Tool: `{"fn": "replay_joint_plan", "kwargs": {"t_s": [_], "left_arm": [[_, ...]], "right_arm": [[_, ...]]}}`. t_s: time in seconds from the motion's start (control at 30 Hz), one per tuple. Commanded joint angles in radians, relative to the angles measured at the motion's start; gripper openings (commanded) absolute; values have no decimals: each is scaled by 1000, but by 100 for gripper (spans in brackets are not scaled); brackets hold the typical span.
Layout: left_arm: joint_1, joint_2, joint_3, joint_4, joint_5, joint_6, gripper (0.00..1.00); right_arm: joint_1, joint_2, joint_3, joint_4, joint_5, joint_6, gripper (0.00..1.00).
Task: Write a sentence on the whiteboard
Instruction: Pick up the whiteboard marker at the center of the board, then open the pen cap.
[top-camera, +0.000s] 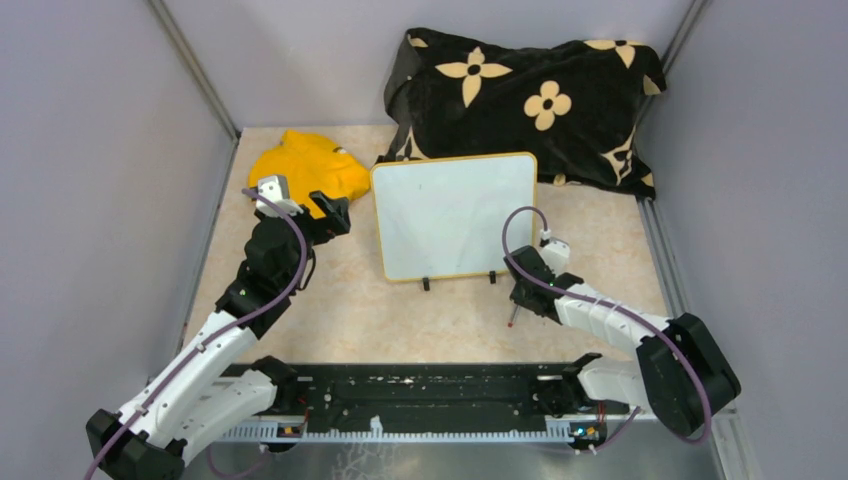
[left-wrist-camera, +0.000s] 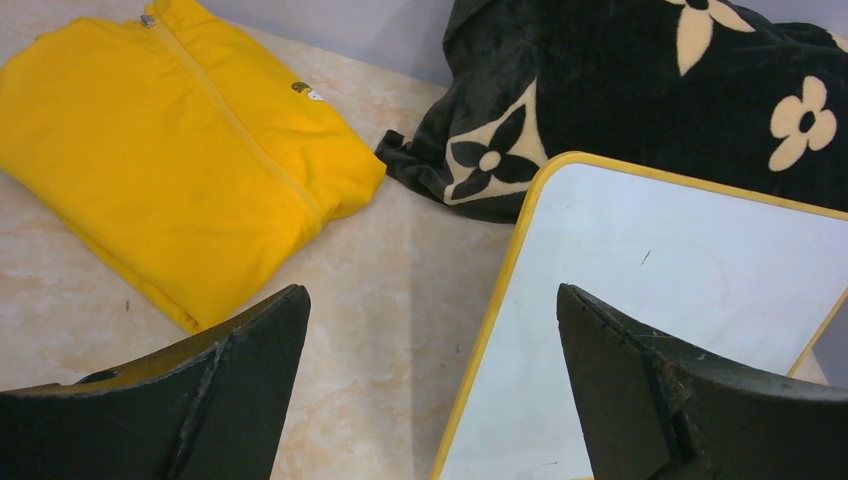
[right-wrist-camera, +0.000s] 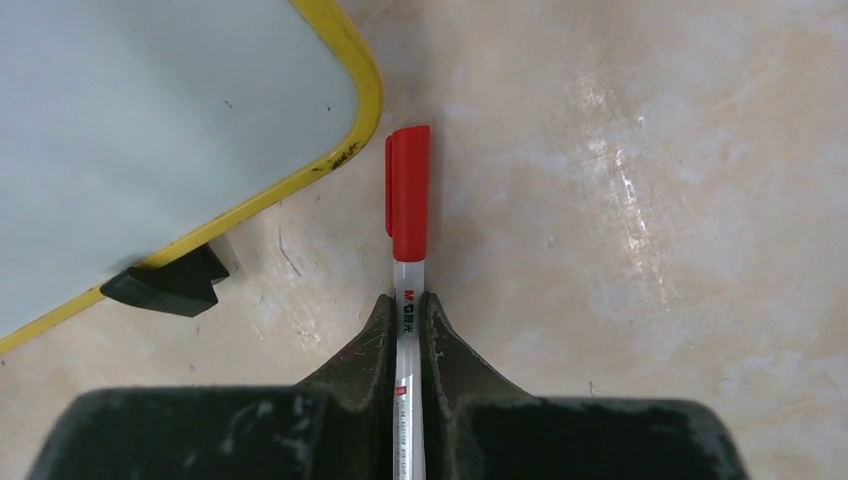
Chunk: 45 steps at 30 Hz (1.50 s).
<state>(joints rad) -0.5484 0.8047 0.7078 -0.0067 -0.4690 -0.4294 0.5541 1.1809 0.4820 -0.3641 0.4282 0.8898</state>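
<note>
The whiteboard (top-camera: 455, 215) stands tilted at the table's middle, white with a yellow rim. Its face is blank; no sentence shows on it. It also shows in the left wrist view (left-wrist-camera: 680, 270) and the right wrist view (right-wrist-camera: 150, 130). My left gripper (top-camera: 335, 215) is open and empty, just left of the board's left edge; its jaws (left-wrist-camera: 431, 290) point sideways toward that edge. My right gripper (top-camera: 525, 292) is shut on a white marker with its red cap (right-wrist-camera: 408, 200) on, low over the table beside the board's front right corner. The cap end (top-camera: 513, 322) points away from the near edge.
A folded yellow cloth (top-camera: 305, 170) lies behind the left gripper, also in the left wrist view (left-wrist-camera: 170, 150). A black blanket with tan flowers (top-camera: 530, 95) is heaped behind the board. A black clip foot (right-wrist-camera: 165, 285) sits under the board's corner. Grey walls enclose the table.
</note>
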Motion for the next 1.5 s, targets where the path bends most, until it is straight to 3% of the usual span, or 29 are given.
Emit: {"fn": "replay_joint_plan", "kwargs": {"t_s": [0.0,0.17,0.3,0.47,0.63,0.73,0.83,1.1,1.27,1.47], "left_arm": [[-5,-12,-8,29,11,10,99],[-5,-12,-13,38,22,14,99],[-5,-8,-22,45,2,28,99],[-6,-18,-35,94,73,34,99],[-7,-15,-43,134,201,23,99],[-7,5,25,102,327,-7,99],[-6,18,74,114,540,-54,99],[-7,48,76,342,947,-244,99],[-6,93,55,535,1114,-339,99],[-7,195,98,594,1261,-389,94]], "right_arm": [[-5,-32,-17,-60,-72,-2,0],[7,-191,16,-133,-102,-30,0],[55,-348,78,-160,-178,-170,0],[87,-456,158,-80,-448,-366,0],[118,-487,205,83,-590,-450,0],[138,-470,208,241,-670,-448,0],[177,-449,195,414,-695,-433,0],[199,-400,157,740,-757,-336,0],[207,-391,169,808,-755,-318,0],[236,-377,185,836,-774,-311,0]]}}
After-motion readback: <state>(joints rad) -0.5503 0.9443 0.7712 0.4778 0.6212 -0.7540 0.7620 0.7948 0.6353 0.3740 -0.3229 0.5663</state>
